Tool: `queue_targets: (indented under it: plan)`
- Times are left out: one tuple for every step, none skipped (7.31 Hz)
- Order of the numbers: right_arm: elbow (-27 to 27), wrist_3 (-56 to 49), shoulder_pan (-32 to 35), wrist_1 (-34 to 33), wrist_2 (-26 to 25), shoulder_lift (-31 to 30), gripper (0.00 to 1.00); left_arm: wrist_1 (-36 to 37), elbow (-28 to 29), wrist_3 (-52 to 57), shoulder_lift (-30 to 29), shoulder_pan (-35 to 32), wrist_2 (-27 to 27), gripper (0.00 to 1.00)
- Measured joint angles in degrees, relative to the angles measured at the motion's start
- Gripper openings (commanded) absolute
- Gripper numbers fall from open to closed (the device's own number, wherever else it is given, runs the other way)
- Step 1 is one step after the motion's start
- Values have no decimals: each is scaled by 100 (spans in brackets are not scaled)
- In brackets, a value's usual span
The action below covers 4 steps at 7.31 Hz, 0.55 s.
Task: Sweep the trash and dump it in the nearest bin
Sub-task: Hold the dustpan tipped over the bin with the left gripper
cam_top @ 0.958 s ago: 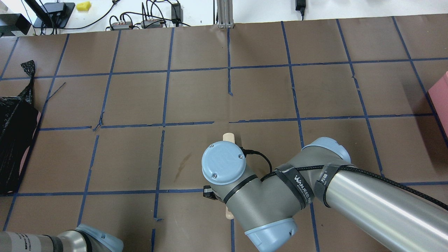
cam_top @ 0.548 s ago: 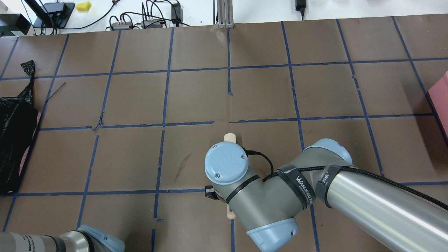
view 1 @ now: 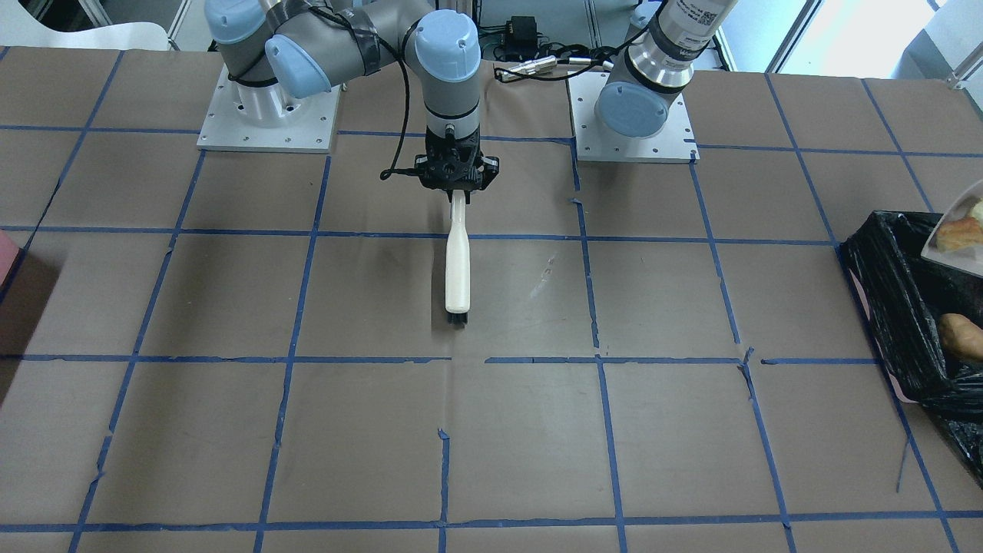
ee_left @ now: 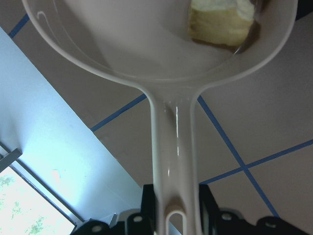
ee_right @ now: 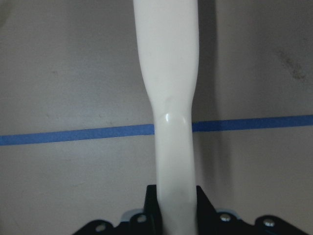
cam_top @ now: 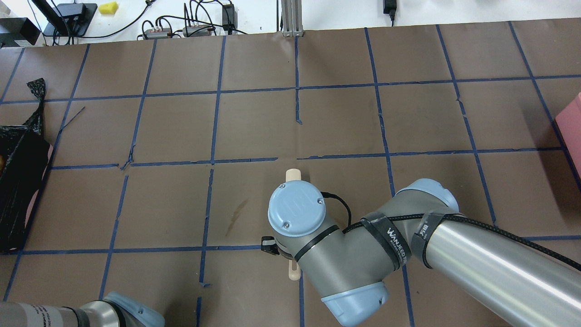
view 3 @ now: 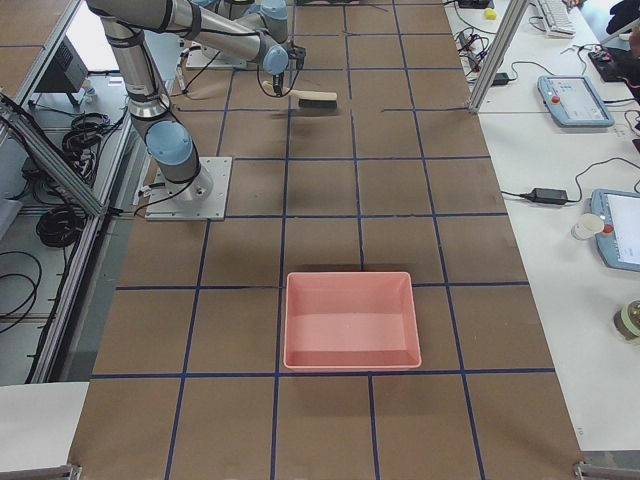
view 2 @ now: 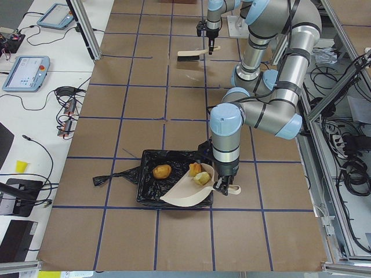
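Bright, even light – soft shadows, wrist views blurry up close.

The lump (view 2: 162,171) lies in the bin (view 2: 147,189), the dustpan (view 2: 186,191) over it, the brush (view 1: 458,265) well apart mid-table.

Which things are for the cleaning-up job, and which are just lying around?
For the job: dustpan, brush, black-lined bin, orange lump, yellow-green chunks.

Just lying about: pink tub, yellow sponge, tablet.
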Motion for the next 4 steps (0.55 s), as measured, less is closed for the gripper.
queue_targets:
  plan:
    - [5,-3,-8,-7,5,0,23,199,-5,2,-19,-63,142,8]
    - [9,-2,-9,-8,4,-1,23,388,-23,2,16,-182,355,8]
    - [11,1,-7,-2,2,0,24,472,-5,5,80,-363,525,8]
    - [15,5,6,11,1,6,24,483,-3,24,159,-546,685,8]
